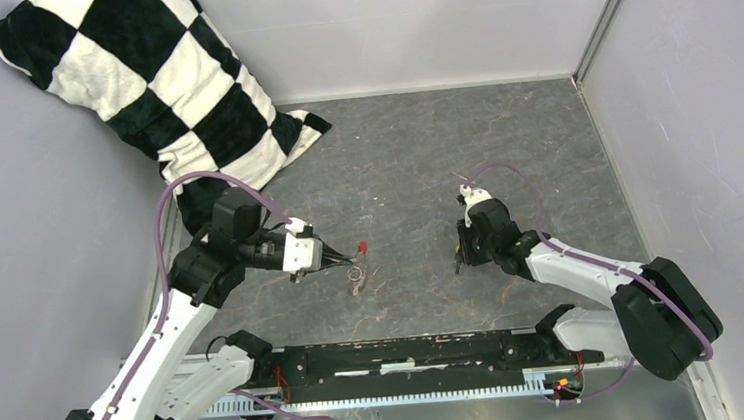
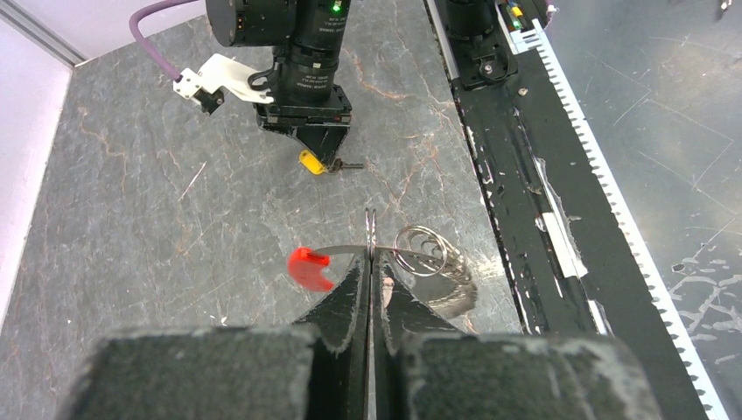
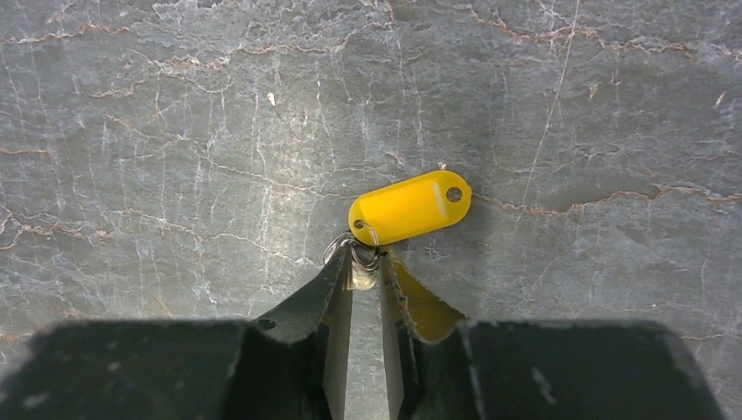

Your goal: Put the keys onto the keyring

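Note:
My left gripper (image 2: pixel 371 236) is shut on the thin silvery wire of the keyring (image 2: pixel 346 251) and holds it well above the table. The ring's red sleeve (image 2: pixel 306 268) sticks out to the left of the fingers and coiled metal loops (image 2: pixel 422 249) hang to the right. From above, the left gripper (image 1: pixel 337 263) is left of centre. The keys (image 3: pixel 411 207) lie flat on the table: a yellow plastic head with a small ring and metal piece at its near end. My right gripper (image 3: pixel 367 262) points down over that end, jaws narrowly open on either side of it.
A black-and-white checkered pillow (image 1: pixel 157 76) leans in the back left corner. Grey walls close the table on three sides. A black rail (image 1: pixel 409 352) with cables runs along the near edge between the arm bases.

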`<state>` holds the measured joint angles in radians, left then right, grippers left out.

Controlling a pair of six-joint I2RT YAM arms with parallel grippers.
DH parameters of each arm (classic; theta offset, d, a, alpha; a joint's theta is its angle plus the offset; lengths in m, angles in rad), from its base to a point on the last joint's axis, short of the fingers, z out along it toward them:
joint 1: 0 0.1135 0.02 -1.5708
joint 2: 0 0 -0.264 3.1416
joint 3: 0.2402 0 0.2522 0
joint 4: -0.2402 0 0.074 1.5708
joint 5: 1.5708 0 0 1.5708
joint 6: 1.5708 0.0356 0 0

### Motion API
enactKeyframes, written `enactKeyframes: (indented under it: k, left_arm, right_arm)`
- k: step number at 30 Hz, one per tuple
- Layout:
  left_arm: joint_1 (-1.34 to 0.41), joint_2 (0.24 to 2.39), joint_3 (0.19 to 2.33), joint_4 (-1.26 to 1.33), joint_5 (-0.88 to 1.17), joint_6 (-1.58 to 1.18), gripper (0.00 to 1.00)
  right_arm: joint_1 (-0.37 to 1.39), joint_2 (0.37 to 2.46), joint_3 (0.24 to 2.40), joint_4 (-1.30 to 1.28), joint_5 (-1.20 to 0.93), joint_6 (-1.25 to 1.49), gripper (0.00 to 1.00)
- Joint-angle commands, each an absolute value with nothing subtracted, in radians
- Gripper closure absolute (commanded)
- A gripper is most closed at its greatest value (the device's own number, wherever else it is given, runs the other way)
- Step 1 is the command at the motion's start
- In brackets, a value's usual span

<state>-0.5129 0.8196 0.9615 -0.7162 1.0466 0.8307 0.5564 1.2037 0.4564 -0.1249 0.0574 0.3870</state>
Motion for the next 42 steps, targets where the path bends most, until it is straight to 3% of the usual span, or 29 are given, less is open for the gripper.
enactKeyframes:
  k: [1, 11, 19, 28, 37, 42]
  left_arm:
    - [-0.516, 0.804, 0.976, -0.709, 1.055, 0.852, 0.98]
    - [-0.516, 0.793, 0.973, -0.709, 1.058, 0.847, 0.98]
    - [-0.516, 0.806, 0.967, -0.709, 1.041, 0.824, 0.98]
    - [-0.515, 0.833, 0.974, -0.709, 1.056, 0.811, 0.98]
    - [-0.515, 0.826, 0.971, -0.709, 1.111, 0.781, 0.98]
    - [-0.517, 0.838, 0.982, -0.636, 1.121, 0.682, 0.98]
  right_arm:
    - [0.561, 1.210, 0.453, -0.075, 0.082, 0.372, 0.78]
    - [0.561, 1.221, 0.465, -0.061, 0.081, 0.351, 1.00]
    - [0.571, 1.147, 0.543, -0.032, -0.100, 0.261, 0.99]
    - [0.716, 1.030, 0.645, -0.068, -0.219, 0.100, 0.99]
    - [0.841, 0.784, 0.575, 0.193, -0.385, -0.207, 1.00]
    - [0.870, 0.840, 0.705, 0.119, -0.472, -0.279, 1.00]
